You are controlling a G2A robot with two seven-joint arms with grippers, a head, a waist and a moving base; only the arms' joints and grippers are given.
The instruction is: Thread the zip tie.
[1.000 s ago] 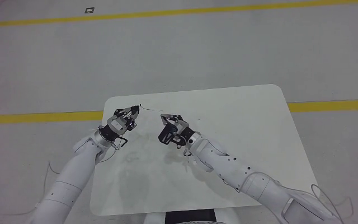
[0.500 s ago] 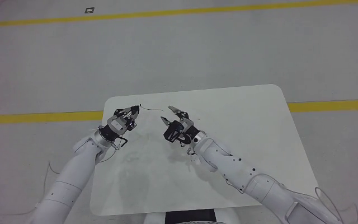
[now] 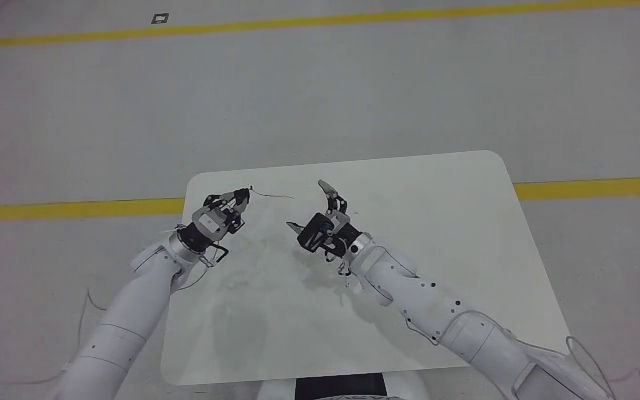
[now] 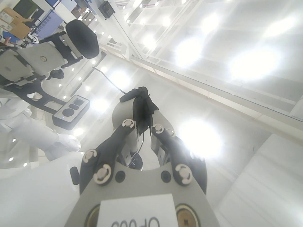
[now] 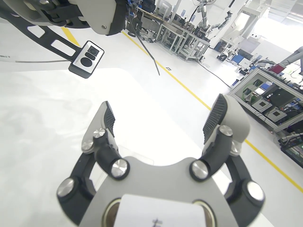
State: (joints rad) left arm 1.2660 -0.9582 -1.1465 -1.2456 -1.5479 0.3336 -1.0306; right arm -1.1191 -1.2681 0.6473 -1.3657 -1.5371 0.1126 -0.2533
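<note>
The right end effector [image 3: 309,207] has spread its fingers wide apart, just beside the zip tie [image 3: 272,192].

- A robotics lab or factory hall: pale floor [image 3: 400,90] marked with yellow lines [image 3: 300,22].
- Workbenches [image 5: 175,36], equipment racks [image 5: 262,93] and another robot arm [image 5: 204,12] stand behind.

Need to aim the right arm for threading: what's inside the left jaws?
The left gripper has its jaws shut on the black zip tie, whose thin tail sticks out free. The pinched part is covered by the pads and cannot be seen.
</note>
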